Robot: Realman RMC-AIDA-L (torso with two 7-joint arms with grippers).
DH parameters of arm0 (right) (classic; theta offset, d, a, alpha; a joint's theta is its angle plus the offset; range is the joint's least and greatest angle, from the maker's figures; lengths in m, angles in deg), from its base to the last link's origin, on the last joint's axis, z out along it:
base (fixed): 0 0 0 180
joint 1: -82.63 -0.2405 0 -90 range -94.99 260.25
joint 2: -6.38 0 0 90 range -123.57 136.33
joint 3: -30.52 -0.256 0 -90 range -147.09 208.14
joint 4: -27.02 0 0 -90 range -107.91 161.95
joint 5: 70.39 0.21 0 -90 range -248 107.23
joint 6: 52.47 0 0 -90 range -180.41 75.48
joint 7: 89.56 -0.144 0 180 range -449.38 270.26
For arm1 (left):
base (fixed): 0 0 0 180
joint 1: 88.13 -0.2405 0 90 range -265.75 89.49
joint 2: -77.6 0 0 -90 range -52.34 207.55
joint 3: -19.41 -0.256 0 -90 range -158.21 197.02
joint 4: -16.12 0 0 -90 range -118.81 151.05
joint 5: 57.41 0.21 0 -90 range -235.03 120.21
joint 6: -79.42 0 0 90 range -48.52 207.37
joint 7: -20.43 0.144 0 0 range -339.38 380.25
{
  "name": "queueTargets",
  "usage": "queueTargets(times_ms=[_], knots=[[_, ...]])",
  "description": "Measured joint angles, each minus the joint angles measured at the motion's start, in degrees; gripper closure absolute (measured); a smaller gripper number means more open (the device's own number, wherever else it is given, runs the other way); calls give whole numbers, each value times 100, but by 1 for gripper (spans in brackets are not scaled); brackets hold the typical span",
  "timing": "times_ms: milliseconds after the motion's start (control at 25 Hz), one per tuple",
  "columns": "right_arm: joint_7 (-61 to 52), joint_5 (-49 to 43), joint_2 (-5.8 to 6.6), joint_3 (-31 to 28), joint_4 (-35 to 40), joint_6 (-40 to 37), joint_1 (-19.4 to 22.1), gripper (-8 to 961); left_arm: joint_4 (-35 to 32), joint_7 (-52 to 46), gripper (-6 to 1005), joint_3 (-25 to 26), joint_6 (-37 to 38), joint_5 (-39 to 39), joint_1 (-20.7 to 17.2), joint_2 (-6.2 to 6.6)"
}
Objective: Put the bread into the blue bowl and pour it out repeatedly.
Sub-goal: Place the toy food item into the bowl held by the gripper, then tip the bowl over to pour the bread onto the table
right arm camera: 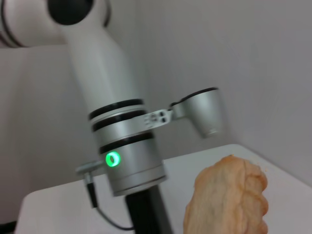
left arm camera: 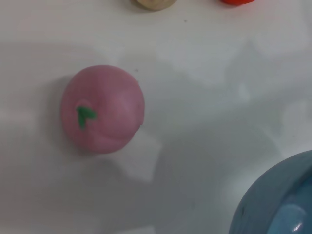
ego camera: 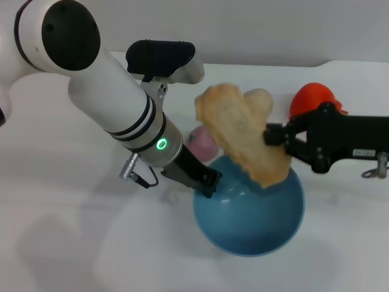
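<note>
The blue bowl (ego camera: 249, 210) sits low in the middle of the white table, and its rim also shows in the left wrist view (left arm camera: 273, 204). My left gripper (ego camera: 203, 179) is shut on the bowl's far-left rim. The bread (ego camera: 243, 134), a long golden-tan loaf with its pale crumbly face showing, hangs tilted over the bowl with its lower end inside the rim. My right gripper (ego camera: 275, 137) reaches in from the right and is shut on the loaf's side. The right wrist view shows the bread (right arm camera: 226, 200) close up, with the left arm (right arm camera: 126, 146) behind it.
A pink round fruit (ego camera: 203, 143) (left arm camera: 102, 116) lies on the table just behind the bowl, beside the left gripper. A small beige ball (ego camera: 262, 100) (left arm camera: 155, 4) and a red-orange toy (ego camera: 311, 100) (left arm camera: 238, 1) sit farther back. The table's far edge runs behind them.
</note>
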Motion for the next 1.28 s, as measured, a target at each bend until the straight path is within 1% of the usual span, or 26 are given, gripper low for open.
queueTargets(times_ms=[240,440,720,800,880,1040,1120,1160,1200,1280], knots=[[-4,-141,6,353,-222,153,-18,897,5,0,999,-4,-5,-21,0,11],[-12,-147,3,318,-268,247,101,895,7,18,999,-4,-4,-21,-18,22],[-75,-12,1,56,-176,205,219,674,7,58,1000,12,37,6,-55,37],[-73,144,-1,-90,-174,200,292,592,7,64,1000,37,83,22,-55,38],[-45,487,0,-353,-214,218,410,510,8,75,1000,45,201,26,-52,41],[208,1364,13,-1062,-522,263,688,490,4,144,1000,42,667,28,-17,45],[430,1885,24,-1442,-823,258,836,480,-22,220,1000,-4,1033,9,7,31],[533,2055,24,-1567,-944,249,888,480,-22,220,1000,-4,1033,9,7,31],[702,2346,26,-1749,-1144,234,976,480,-11,254,1000,-227,1617,21,88,18],[936,2698,31,-1961,-1454,217,1109,479,48,261,1000,-455,2069,87,165,24]])
